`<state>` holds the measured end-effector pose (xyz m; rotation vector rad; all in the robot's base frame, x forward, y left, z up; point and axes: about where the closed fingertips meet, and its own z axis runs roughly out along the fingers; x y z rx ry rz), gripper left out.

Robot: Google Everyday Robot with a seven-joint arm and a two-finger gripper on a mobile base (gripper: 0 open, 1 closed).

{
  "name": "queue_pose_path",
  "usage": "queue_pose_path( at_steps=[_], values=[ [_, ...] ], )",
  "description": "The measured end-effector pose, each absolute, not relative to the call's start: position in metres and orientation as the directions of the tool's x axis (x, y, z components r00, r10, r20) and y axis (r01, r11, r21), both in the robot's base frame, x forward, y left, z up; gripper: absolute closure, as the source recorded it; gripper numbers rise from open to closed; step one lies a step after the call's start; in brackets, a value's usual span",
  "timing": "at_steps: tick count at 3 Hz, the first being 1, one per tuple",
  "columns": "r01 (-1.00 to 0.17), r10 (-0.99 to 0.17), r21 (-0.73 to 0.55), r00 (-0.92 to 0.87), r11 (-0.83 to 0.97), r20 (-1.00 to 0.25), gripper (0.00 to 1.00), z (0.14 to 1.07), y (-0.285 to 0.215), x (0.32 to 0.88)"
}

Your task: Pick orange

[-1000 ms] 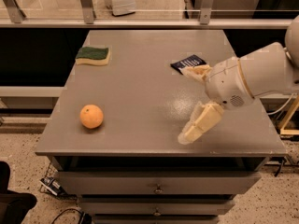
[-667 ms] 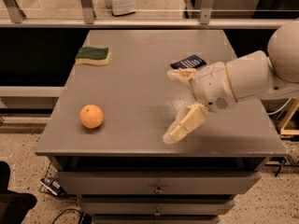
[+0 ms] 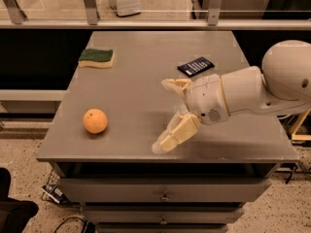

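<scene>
The orange (image 3: 95,121) is a small round fruit lying on the grey table (image 3: 146,62) near its front left edge. My gripper (image 3: 166,115) hangs over the table's front middle, to the right of the orange and apart from it. Its two cream fingers (image 3: 176,133) are spread wide and hold nothing. The white arm reaches in from the right.
A green-and-yellow sponge (image 3: 96,58) lies at the back left of the table. A dark flat packet (image 3: 195,66) lies at the back right, just behind the gripper. Drawers (image 3: 165,196) sit below the tabletop. A railing (image 3: 146,23) runs behind the table.
My gripper has moved left across the table toward the orange, still open. The orange, sponge and packet have not moved.
</scene>
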<state>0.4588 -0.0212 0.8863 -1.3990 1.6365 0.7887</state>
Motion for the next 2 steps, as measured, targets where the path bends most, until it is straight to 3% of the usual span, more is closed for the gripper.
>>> queue_pose_path(
  at_steps=[2],
  values=[
    [-0.98,-0.37,-0.087,0.015,0.18,-0.929,0.0,0.877,0.007,0.494]
  ],
)
